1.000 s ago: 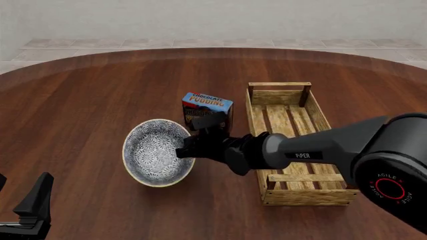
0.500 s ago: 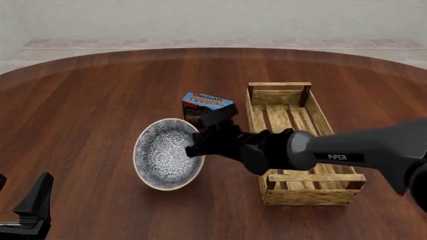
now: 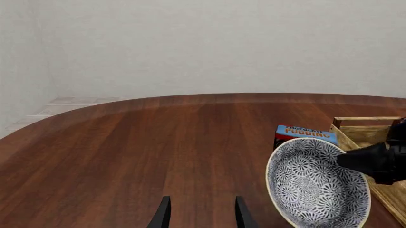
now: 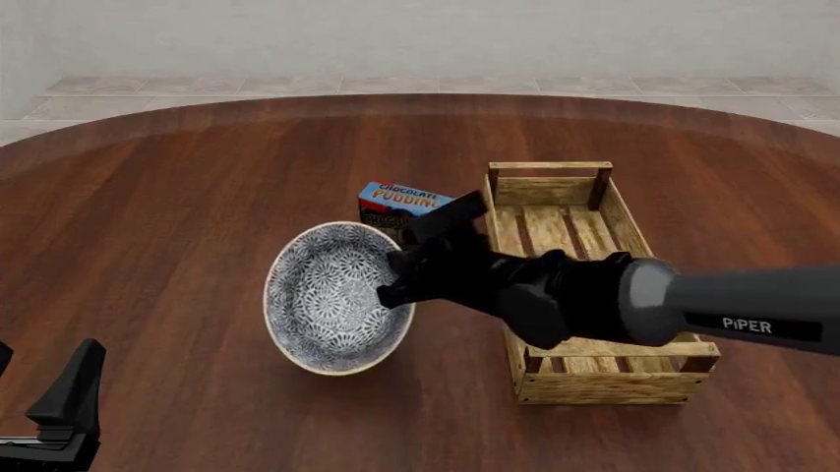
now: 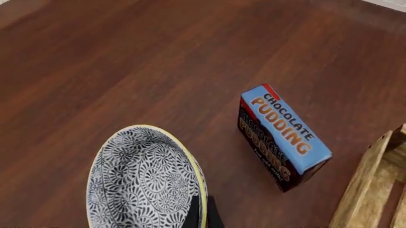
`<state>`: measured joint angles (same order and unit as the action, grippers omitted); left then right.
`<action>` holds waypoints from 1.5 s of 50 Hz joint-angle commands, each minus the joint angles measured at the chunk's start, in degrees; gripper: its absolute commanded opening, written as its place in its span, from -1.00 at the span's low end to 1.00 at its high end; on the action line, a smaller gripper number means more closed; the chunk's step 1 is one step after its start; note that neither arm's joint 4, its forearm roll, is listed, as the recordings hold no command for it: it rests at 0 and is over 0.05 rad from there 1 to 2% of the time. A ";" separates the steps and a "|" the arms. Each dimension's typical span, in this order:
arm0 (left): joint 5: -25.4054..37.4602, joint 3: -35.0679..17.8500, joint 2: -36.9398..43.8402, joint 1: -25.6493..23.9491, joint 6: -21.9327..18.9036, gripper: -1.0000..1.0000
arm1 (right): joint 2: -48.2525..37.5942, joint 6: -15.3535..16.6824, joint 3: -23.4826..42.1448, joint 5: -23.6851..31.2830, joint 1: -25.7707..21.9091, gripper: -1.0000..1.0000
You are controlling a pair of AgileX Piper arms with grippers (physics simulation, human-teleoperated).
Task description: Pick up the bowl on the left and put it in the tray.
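Our right hand (image 4: pixel 397 280) pinches the right rim of the bowl (image 4: pixel 330 300), holding it tilted with its inside facing us, just left of the tray (image 4: pixel 593 369). The bowl is round, densely patterned blue-and-white flowers inside and out, with a cream rim. We count one bowl, one wooden tray and one box (image 4: pixel 401 202) reading "CHOCOLATE PUDDING" behind the bowl. Our left hand (image 3: pixel 199 216) rests spread near the worktop (image 4: pixel 171 216)'s near-left edge.

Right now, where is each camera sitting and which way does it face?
Front: above and behind the arms, looking forward and down at the table; right arm holds the bowl beside the tray.
Left wrist: low over the table, two fingers showing.
Right wrist: above the bowl rim.
All share the bowl and pudding box.
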<state>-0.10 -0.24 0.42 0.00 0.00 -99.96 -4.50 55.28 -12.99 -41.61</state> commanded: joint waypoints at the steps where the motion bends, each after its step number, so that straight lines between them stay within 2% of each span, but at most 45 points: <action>1: 0.00 0.00 0.00 0.00 0.00 1.00 | 3.17 0.09 -1.30 0.16 -0.44 -1.00; 32: 0.00 0.00 0.00 0.00 0.00 1.00 | 10.77 0.19 -3.99 2.00 -1.66 -1.00; 75: 0.00 0.00 0.00 0.00 0.00 1.00 | 20.90 0.44 -6.40 6.17 0.20 -1.00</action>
<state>-0.10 -0.24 0.42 0.00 0.00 -81.70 -3.68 49.09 -7.68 -41.82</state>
